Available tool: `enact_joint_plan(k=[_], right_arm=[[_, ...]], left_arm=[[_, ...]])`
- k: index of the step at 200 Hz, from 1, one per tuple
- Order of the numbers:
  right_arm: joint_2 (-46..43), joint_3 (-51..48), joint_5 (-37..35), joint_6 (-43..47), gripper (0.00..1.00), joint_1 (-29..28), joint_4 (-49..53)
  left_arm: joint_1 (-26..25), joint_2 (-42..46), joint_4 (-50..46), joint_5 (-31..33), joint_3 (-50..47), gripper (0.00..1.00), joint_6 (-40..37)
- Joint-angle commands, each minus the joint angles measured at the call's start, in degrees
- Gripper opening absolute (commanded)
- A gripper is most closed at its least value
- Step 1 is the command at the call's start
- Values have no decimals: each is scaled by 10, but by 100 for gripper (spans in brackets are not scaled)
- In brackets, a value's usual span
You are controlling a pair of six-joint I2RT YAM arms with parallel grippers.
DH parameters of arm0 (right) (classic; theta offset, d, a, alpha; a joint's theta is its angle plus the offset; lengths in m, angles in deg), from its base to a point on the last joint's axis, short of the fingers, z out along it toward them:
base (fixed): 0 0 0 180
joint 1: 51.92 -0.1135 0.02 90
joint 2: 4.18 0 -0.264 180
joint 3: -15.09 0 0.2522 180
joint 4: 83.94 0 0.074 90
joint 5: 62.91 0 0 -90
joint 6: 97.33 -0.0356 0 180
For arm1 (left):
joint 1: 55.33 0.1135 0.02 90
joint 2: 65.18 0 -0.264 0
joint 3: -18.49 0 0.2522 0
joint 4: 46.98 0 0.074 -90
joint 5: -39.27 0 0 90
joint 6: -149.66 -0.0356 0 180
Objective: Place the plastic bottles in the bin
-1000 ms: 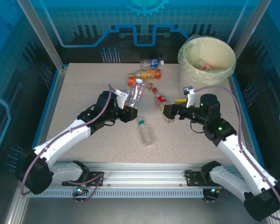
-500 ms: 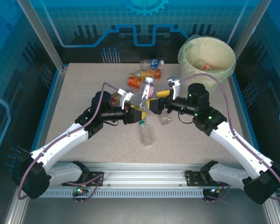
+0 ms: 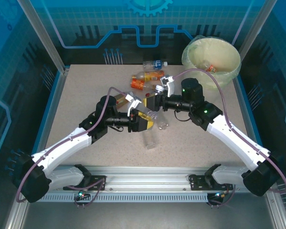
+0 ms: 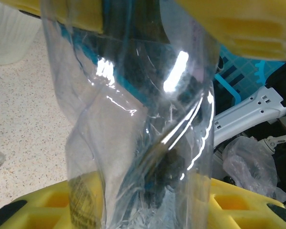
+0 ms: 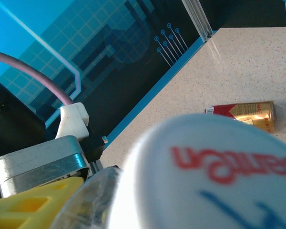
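My left gripper (image 3: 144, 122) is shut on a crumpled clear bottle (image 3: 150, 107) and holds it above the table, white cap (image 3: 159, 88) up and to the right. In the left wrist view the clear bottle (image 4: 143, 124) stands between my yellow fingers (image 4: 238, 205). My right gripper (image 3: 152, 101) is open around the bottle's cap end. That white cap (image 5: 214, 176), with red lettering, is right in front of the right wrist camera, beside one yellow finger (image 5: 24, 205). The bin (image 3: 212, 50) stands at the far right corner with a bottle (image 3: 209, 67) inside.
A clear bottle with a green cap (image 3: 150, 138) lies under the grippers, with another clear one (image 3: 163, 122) beside it. Orange bottles (image 3: 145, 80) and a blue-labelled bottle (image 3: 155, 63) lie further back. A red and gold bottle (image 5: 243, 114) lies on the table.
My right gripper has moved left across the table and come onto the cap end of the held bottle. The left gripper has shifted slightly right, tilting the bottle towards it.
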Motion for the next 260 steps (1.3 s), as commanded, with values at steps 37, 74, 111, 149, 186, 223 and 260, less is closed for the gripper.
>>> enact_joint_plan(k=[37,74,111,149,186,223,260], right_arm=[[-8,23,-39,14,49,-8,30],[-24,16,-93,28,42,-11,30],[-27,31,-117,50,39,-12,55],[-41,43,-181,74,38,-11,91],[-51,69,-268,111,37,-11,141],[-39,117,-346,163,37,-7,180],[-5,190,-384,204,37,20,197]], left_arm=[[-3,0,-24,15,8,54,-27],[-3,4,-38,48,8,89,-22],[-3,21,-49,86,5,99,-27],[-2,66,-65,155,-13,99,-37],[-2,126,-94,314,-43,99,-44],[-2,174,-138,447,-63,99,-42],[4,207,-177,543,-81,99,-29]])
